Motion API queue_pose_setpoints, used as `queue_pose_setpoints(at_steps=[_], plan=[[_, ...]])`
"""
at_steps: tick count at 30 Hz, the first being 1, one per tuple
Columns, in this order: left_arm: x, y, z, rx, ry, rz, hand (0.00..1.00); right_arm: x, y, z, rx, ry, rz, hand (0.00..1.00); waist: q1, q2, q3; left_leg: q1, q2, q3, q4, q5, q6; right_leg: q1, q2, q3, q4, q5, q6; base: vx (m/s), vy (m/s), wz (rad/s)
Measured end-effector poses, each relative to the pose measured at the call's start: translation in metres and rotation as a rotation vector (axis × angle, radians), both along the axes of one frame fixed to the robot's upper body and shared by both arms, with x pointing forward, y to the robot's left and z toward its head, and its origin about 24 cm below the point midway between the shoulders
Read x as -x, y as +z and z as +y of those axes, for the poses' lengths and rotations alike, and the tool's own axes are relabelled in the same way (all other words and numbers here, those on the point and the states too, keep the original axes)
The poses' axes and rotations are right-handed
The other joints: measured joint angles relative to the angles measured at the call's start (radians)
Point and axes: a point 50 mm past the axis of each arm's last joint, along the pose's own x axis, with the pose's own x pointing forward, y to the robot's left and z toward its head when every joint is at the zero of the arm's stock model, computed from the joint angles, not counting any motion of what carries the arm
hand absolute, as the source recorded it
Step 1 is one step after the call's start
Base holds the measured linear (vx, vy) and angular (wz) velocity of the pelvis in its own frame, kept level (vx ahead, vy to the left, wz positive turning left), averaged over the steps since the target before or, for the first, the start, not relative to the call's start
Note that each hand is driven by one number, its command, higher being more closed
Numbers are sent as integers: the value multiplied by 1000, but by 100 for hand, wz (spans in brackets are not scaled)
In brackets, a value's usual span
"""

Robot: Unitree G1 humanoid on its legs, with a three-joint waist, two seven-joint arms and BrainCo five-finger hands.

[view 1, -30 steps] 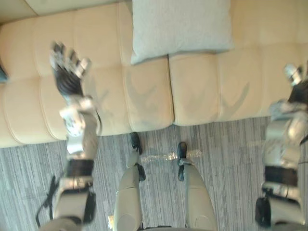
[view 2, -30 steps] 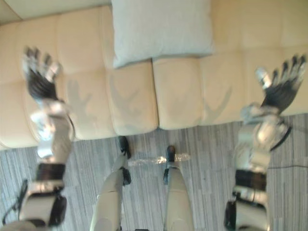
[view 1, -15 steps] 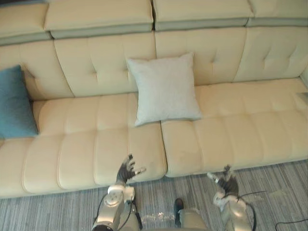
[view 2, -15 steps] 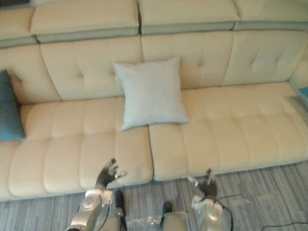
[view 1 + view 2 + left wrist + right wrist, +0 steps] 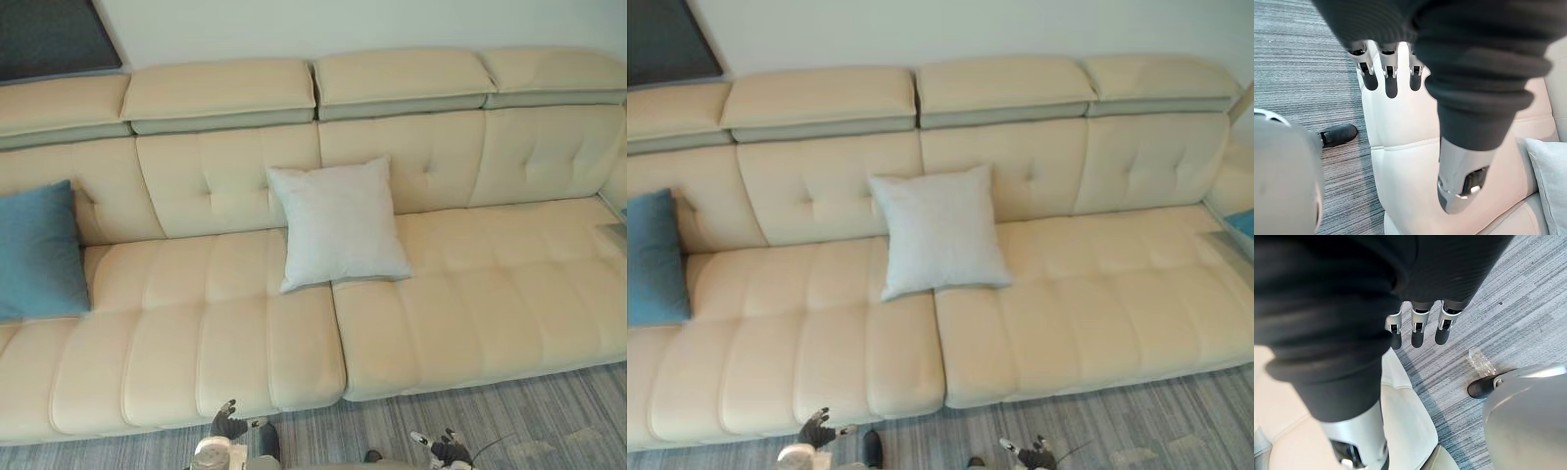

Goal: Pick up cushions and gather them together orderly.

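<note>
A pale grey cushion [image 5: 338, 225] leans upright against the back of the cream sofa [image 5: 490, 294], near its middle. A blue cushion [image 5: 39, 253] stands at the sofa's far left end. A sliver of another blue cushion [image 5: 1243, 222] peeks in at the far right. My left hand [image 5: 227, 424] hovers low in front of the seat edge, open and holding nothing, fingers [image 5: 1391, 78] straight. My right hand [image 5: 443, 449] is over the carpet in front of the sofa, also open and empty, fingers [image 5: 1418, 328] straight. Both hands are far from every cushion.
Grey striped carpet [image 5: 549, 421] runs along the sofa's front. A scrap of clear wrap [image 5: 1480, 363] lies on it near my right hand. A dark panel [image 5: 49, 34] hangs on the wall at the upper left.
The camera has tilted up, so the whole sofa and its backrest now show. Both hands have dropped to the picture's lower edge. The cushions stay where they were.
</note>
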Motion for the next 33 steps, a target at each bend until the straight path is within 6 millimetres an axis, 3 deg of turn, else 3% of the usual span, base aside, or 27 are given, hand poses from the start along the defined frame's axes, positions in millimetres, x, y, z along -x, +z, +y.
queue_pose_setpoints(at_steps=[3,6,8,11,12,13,14,15,16,20,24,28,29,30,31,33], plan=[[1,-1,1,-3,-2,17,0,-4,-1,-1,-9,-22,6,0,-1,-12,9,-6,-4,9,0,-14,-5,-14,-2,23,-10,9,4,-28,32,-22],[-11,2,0,-11,-23,-10,0,-25,4,1,-8,-5,-44,0,3,-31,27,-42,0,58,1,-22,0,-84,2,80,-14,43,5,-38,31,-54],[-30,8,-3,-13,-43,-52,0,-40,9,3,-3,9,-83,0,6,-40,38,-90,4,79,12,-25,6,-137,8,104,-12,80,5,-8,19,-50],[-53,18,-6,-13,-64,-120,0,-51,14,3,17,43,-118,0,7,-36,62,-145,22,79,110,-66,47,-194,24,77,44,139,3,-12,22,-43],[-63,24,-7,-16,-71,-166,0,-51,14,3,25,53,-116,0,12,-29,59,-159,42,82,125,-77,74,-160,21,76,-26,178,25,-12,56,-26],[-75,32,-8,-18,-76,-219,0,-55,17,5,27,53,-135,0,5,-20,65,-163,44,79,130,-71,66,-194,15,35,177,57,-2,-6,45,-6],[-79,35,-9,-19,-80,-240,0,-53,16,5,26,54,-132,0,5,-20,65,-159,42,75,133,-67,67,-206,12,21,272,16,-7,71,-10,44],[-84,40,-6,-29,-87,-273,0,-49,14,8,19,61,-115,0,10,-24,63,-173,35,61,147,-61,72,-211,1,-5,465,-33,19,72,-69,35],[-86,43,-1,-38,-72,-288,0,-50,14,10,18,73,-119,0,19,-43,50,-197,37,58,173,-61,72,-196,-2,-7,525,-35,11,58,-88,27],[-69,33,6,-53,-49,-220,0,-71,22,10,43,102,-175,0,64,-29,42,-261,67,72,244,-70,61,-139,41,12,326,-26,33,-46,-45,-40],[-55,22,-9,-12,-46,-164,0,-74,23,15,50,115,-179,0,67,-34,49,-284,93,80,261,-56,53,-65,55,-7,143,-36,22,-54,-52,-14],[-49,18,-15,8,-51,-136,0,-69,21,17,44,106,-163,0,62,-19,70,-247,107,58,289,-41,31,-16,73,-9,133,-42,10,-133,-51,-5],[-52,19,-16,13,-52,-148,0,-62,18,15,45,92,-145,0,51,-25,76,-255,104,-19,325,-57,16,-14,57,-38,148,-57,-20,-168,-142,-5],[-53,20,-17,14,-49,-153,0,-60,17,17,38,88,-139,0,57,-37,77,-276,92,-60,406,-114,16,-24,43,-52,153,-87,-55,-168,-137,-33],[-52,19,-19,22,-48,-148,0,-62,18,14,44,81,-145,0,61,-29,78,-301,86,-105,496,-183,13,-47,39,-53,161,-103,-53,-175,4,-70],[-50,17,-28,50,-51,-132,0,-55,16,7,51,53,-127,0,57,-9,83,-312,47,-227,671,-324,-32,-107,35,-2,221,-100,-40,-172,156,-68]])
